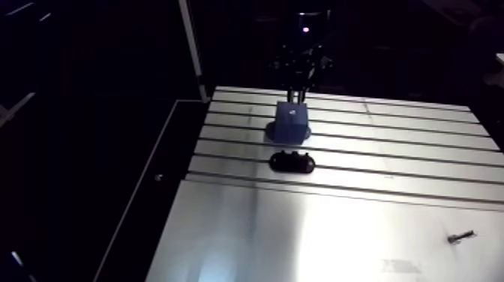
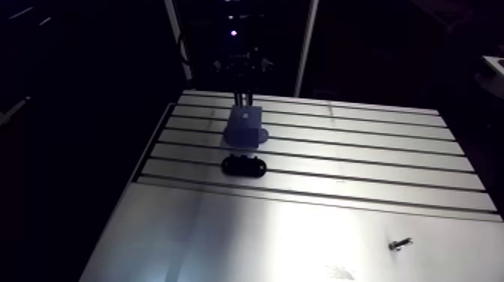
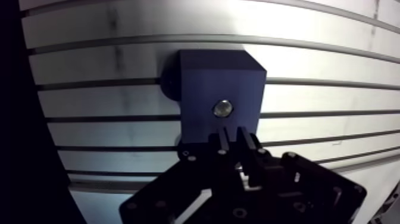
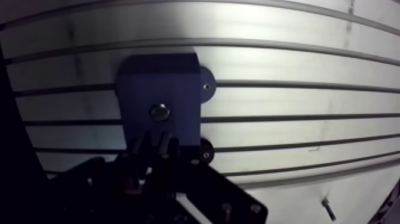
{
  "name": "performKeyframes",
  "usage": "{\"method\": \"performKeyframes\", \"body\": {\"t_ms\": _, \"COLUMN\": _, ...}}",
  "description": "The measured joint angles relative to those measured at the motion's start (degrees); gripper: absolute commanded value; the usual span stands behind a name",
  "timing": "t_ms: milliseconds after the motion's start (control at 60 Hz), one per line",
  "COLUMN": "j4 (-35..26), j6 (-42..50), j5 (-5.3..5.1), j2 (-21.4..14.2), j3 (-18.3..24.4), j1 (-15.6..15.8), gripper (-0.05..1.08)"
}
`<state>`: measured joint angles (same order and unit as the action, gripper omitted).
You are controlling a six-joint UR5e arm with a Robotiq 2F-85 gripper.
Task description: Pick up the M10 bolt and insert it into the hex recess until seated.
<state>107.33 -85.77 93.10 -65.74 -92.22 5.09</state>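
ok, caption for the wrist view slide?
Wrist view: jaws slightly open, empty, by the blue block with a shiny round centre; a bolt lies apart on the smooth plate.

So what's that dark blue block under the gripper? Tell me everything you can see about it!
The blue block is boxy, matte and plastic-looking, standing upright on the slotted table. Rounded feet with small holes stick out at its base. Its flat top has one hex recess with a shiny metal bit in it. The gripper hangs just over the top near one edge; touching or not, I can't tell. A black oval part lies nearby, apart from it.
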Motion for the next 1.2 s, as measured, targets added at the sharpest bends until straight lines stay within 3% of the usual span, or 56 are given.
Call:
{"method": "performKeyframes", "body": {"t_ms": 150, "j4": -3.75, "j6": -0.53, "j5": 0.87, "j2": -1.68, "j3": 2.6, "j1": 0.39, "gripper": 0.0}}
{"method": "performKeyframes", "body": {"t_ms": 317, "j4": -9.03, "j6": -1.08, "j5": 0.08, "j2": -4.12, "j3": 5.87, "j1": 0.69, "gripper": 0.0}}
{"method": "performKeyframes", "body": {"t_ms": 650, "j4": -14.72, "j6": -2.5, "j5": -1.52, "j2": -9.29, "j3": 8.4, "j1": 0.26, "gripper": 0.0}}
{"method": "performKeyframes", "body": {"t_ms": 1200, "j4": -21.32, "j6": -5.77, "j5": -1.31, "j2": -12.68, "j3": 12.48, "j1": -3.34, "gripper": 0.0}}
